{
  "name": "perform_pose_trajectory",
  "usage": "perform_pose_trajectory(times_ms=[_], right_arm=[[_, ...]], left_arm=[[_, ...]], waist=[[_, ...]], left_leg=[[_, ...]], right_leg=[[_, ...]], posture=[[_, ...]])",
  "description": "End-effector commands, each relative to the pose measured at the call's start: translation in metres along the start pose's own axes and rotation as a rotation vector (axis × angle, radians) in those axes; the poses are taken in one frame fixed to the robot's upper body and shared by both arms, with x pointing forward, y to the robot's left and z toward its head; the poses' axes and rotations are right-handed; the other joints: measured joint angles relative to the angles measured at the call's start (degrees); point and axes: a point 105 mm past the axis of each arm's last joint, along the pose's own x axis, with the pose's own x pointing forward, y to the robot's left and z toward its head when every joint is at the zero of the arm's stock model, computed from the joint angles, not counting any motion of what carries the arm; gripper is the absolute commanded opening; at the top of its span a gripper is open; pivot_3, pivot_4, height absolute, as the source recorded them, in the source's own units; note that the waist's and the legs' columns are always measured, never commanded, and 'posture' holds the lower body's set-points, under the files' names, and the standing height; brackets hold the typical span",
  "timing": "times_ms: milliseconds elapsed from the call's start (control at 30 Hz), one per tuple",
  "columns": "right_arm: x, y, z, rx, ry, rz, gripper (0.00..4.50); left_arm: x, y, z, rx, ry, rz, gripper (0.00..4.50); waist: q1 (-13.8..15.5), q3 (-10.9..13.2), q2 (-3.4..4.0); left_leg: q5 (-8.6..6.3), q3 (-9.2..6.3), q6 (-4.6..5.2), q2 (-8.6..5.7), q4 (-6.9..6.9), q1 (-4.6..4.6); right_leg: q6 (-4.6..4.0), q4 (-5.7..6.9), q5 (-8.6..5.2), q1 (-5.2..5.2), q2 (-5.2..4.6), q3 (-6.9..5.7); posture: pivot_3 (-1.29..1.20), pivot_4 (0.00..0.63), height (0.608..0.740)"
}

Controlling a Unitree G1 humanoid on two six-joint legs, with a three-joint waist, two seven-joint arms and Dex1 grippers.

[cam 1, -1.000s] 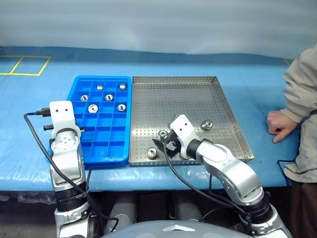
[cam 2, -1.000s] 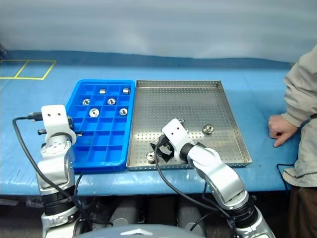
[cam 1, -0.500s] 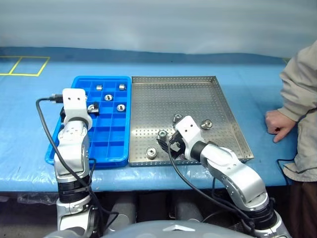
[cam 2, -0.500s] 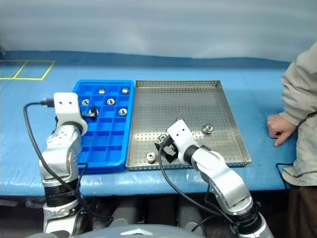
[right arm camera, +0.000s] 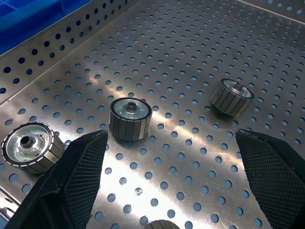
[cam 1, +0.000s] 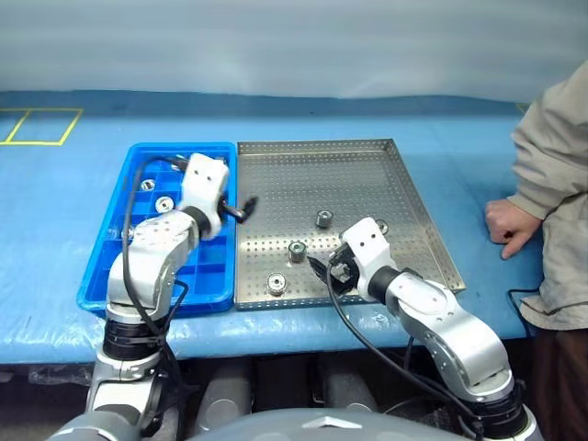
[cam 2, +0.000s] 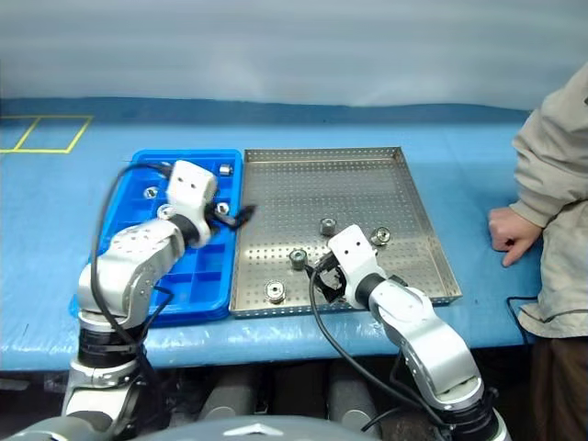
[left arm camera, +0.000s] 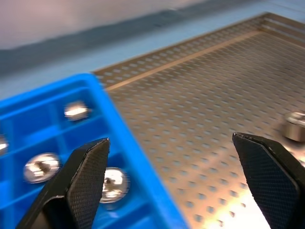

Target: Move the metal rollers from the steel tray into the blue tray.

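The steel tray (cam 1: 349,175) holds several metal rollers: one (cam 1: 323,219) near the middle, one (cam 1: 297,251) in front of it, one (cam 1: 276,283) by the near rim, and one (cam 2: 379,236) beside my right wrist. The blue tray (cam 1: 108,276) lies against the steel tray's left side, with rollers (cam 2: 151,193) in its far compartments. My left gripper (cam 1: 241,209) hovers open and empty over the seam between the two trays. My right gripper (cam 1: 326,271) stands open and empty low over the steel tray's near part, with a roller (right arm camera: 130,119) just ahead between its fingers' lines.
A person's hand (cam 1: 505,225) rests on the blue tabletop right of the steel tray, a beige sleeve above it. Yellow tape lines (cam 1: 37,129) mark the far left of the table. Black cables loop from both wrists.
My left gripper has swung right across the blue tray to its edge by the steel tray, and it now stands open. My right gripper has edged slightly right.
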Motion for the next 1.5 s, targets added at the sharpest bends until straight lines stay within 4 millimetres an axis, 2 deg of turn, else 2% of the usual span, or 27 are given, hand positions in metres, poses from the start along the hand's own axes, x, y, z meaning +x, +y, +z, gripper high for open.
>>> perform_pose_trajectory(times_ms=[33, 367, 633, 733, 933, 967, 1033, 1133, 1267, 1367, 1500], right_arm=[[-0.007, -0.002, 0.012, -0.018, -0.051, -0.019, 4.5], [-0.011, 0.002, 0.007, -0.004, -0.039, -0.015, 4.5], [-0.011, 0.003, 0.007, 0.002, -0.043, -0.024, 4.5], [-0.011, 0.002, 0.006, 0.004, -0.042, -0.031, 4.5], [-0.01, 0.002, 0.007, 0.004, -0.043, -0.029, 4.5], [-0.01, 0.003, 0.007, 0.003, -0.044, -0.027, 4.5], [-0.009, 0.003, 0.007, 0.002, -0.044, -0.021, 4.5], [-0.007, 0.006, 0.008, -0.001, -0.046, -0.006, 4.5], [-0.004, 0.01, 0.011, -0.011, -0.056, 0.023, 4.5], [-0.001, 0.014, 0.014, -0.025, -0.065, 0.055, 4.5], [0.006, 0.019, 0.019, -0.048, -0.071, 0.112, 4.5]], left_arm=[[0.005, -0.02, 0.0, -0.008, 0.049, -0.153, 4.48], [0.029, -0.058, -0.022, 0.009, 0.159, -0.365, 4.48], [0.048, -0.057, -0.038, 0.086, 0.237, -0.323, 4.48], [0.051, -0.053, -0.042, 0.089, 0.261, -0.294, 3.92], [0.051, -0.053, -0.041, 0.084, 0.253, -0.3, 1.86], [0.05, -0.053, -0.039, 0.078, 0.241, -0.297, 1.71], [0.05, -0.051, -0.033, 0.058, 0.207, -0.286, 1.71], [0.047, -0.043, -0.02, 0.023, 0.128, -0.224, 1.71], [0.036, -0.016, 0.003, -0.026, -0.022, -0.01, 1.71], [0.015, 0.012, 0.014, -0.021, -0.129, 0.225, 1.71], [-0.02, 0.034, 0.016, -0.06, -0.223, 0.475, 1.71]], waist=[[-0.26, 0.0, 0.01], [-0.98, 0.0, 0.01], [-1.35, 0.0, 0.01], [-1.38, 0.0, 0.01], [-1.38, 0.0, 0.01], [-1.37, 0.0, 0.01], [-1.32, 0.0, 0.01], [-1.25, 0.0, 0.01], [-1.25, 0.0, 0.01], [-1.12, 0.01, 0.01], [-0.73, 0.01, 0.0]], left_leg=[[0.0, 0.0, 0.0, 0.02, 0.0, 0.0], [0.0, 0.0, 0.0, 0.0, 0.0, -0.01], [0.0, 0.01, 0.0, 0.0, -0.01, 0.0], [0.0, 0.01, 0.01, 0.0, -0.02, -0.01], [0.0, 0.01, 0.01, 0.0, -0.02, -0.02], [0.0, 0.01, 0.0, 0.0, -0.02, -0.02], [0.0, 0.01, 0.01, 0.01, -0.02, -0.02], [0.0, 0.0, 0.01, 0.01, -0.02, -0.03], [0.0, -0.01, 0.0, 0.02, -0.02, -0.03], [0.0, -0.02, 0.0, 0.02, -0.03, -0.02], [0.0, -0.04, 0.0, 0.01, -0.04, -0.02]], right_leg=[[-0.01, 0.0, -0.01, 0.0, 0.03, 0.0], [0.0, -0.01, -0.01, -0.01, 0.03, 0.03], [-0.01, 0.0, -0.02, -0.03, 0.05, 0.06], [-0.01, 0.0, -0.02, -0.04, 0.05, 0.07], [0.0, 0.0, -0.02, -0.04, 0.03, 0.07], [0.0, 0.0, -0.02, -0.04, 0.03, 0.07], [0.0, 0.0, -0.02, -0.05, 0.03, 0.06], [0.0, 0.0, -0.02, -0.05, 0.03, 0.06], [0.0, 0.0, -0.01, -0.05, 0.03, 0.06], [0.0, 0.0, -0.01, -0.03, 0.03, 0.06], [-0.01, -0.01, 0.03, -0.01, 0.0, 0.05]], posture=[[0.01, 0.15, 0.74], [-0.03, 0.15, 0.74], [-0.05, 0.15, 0.74], [-0.05, 0.15, 0.74], [-0.05, 0.15, 0.74], [-0.04, 0.15, 0.74], [-0.03, 0.15, 0.74], [-0.02, 0.15, 0.74], [-0.01, 0.15, 0.74], [0.03, 0.15, 0.74], [0.11, 0.15, 0.74]])
